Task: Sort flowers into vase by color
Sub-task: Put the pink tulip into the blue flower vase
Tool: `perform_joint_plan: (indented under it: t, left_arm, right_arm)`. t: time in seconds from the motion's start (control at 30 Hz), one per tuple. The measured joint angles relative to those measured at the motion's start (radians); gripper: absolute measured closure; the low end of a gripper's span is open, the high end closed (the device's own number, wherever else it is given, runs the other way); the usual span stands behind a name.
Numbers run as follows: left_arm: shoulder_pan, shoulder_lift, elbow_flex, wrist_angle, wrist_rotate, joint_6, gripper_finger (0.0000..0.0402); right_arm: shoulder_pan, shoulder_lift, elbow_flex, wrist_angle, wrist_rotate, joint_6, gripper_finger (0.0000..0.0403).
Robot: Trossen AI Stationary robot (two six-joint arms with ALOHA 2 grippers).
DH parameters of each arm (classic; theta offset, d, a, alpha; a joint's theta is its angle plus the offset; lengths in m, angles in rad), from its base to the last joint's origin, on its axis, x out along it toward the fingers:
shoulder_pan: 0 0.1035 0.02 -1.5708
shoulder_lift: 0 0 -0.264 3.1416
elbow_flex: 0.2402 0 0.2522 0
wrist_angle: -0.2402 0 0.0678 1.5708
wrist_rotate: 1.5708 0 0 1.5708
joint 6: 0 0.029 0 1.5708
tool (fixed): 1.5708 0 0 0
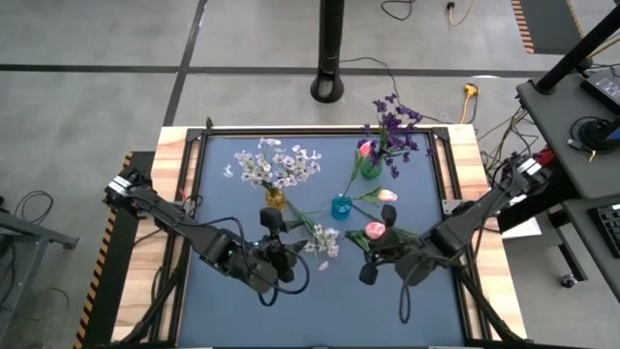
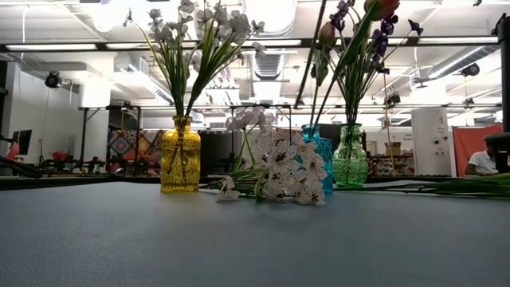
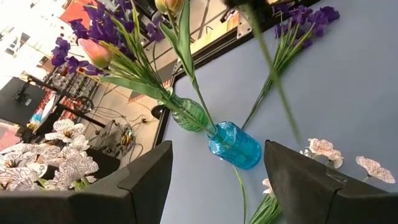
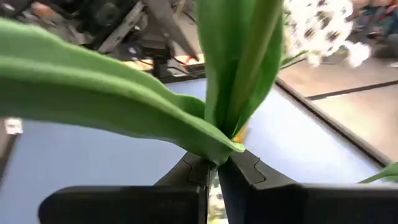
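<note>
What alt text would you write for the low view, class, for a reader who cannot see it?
Three glass vases stand on a grey table: a yellow vase with white flowers, a blue vase, and a green vase with purple flowers. A white spray lies before the blue one.

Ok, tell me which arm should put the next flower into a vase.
The right. Its hand is already shut on a green-stemmed flower, apparently a pink tulip, close to the blue vase. The left hand is open and holds nothing, beside the loose white spray.

Overhead looks straight down, low looks level; both share the blue vase (image 1: 341,206).
</note>
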Motion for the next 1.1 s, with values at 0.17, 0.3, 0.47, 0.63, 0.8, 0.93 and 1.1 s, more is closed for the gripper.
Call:
perform_joint_plan:
  t: [0.17, 0.3, 0.47, 0.63, 0.8, 0.93, 1.1]
  left_arm:
    - [0.0, 0.0, 0.0, -0.022, -0.001, -0.026, 0.0167]
    - [0.0, 0.0, 0.0, -0.028, -0.002, -0.031, 0.0167]
    - [0.0, 0.0, -0.001, -0.038, -0.002, -0.04, 0.0167]
    - [0.0, 0.0, -0.001, -0.053, -0.002, -0.049, 0.0167]
    - [0.0, 0.0, -0.001, -0.053, -0.002, -0.05, 0.0167]
    - [0.0, 0.0, -0.001, -0.053, -0.002, -0.05, 0.0167]
    - [0.0, 0.0, -0.001, -0.053, -0.002, -0.05, 0.0167]
  right_arm:
    - [-0.034, 0.042, 0.145, -0.189, 0.017, 0.007, 0.0388]
    - [-0.087, 0.052, 0.232, -0.309, 0.018, 0.009, 0.0388]
    - [-0.158, 0.041, 0.287, -0.439, 0.017, 0.016, 0.0388]
    - [-0.234, 0.016, 0.286, -0.464, -0.043, 0.007, 0.0388]
    - [-0.281, 0.013, 0.279, -0.482, -0.055, 0.0, 0.0388]
    - [-0.297, 0.013, 0.274, -0.492, -0.07, 0.0, 0.0388]
    - [-0.296, 0.013, 0.273, -0.49, -0.07, 0.008, 0.0388]
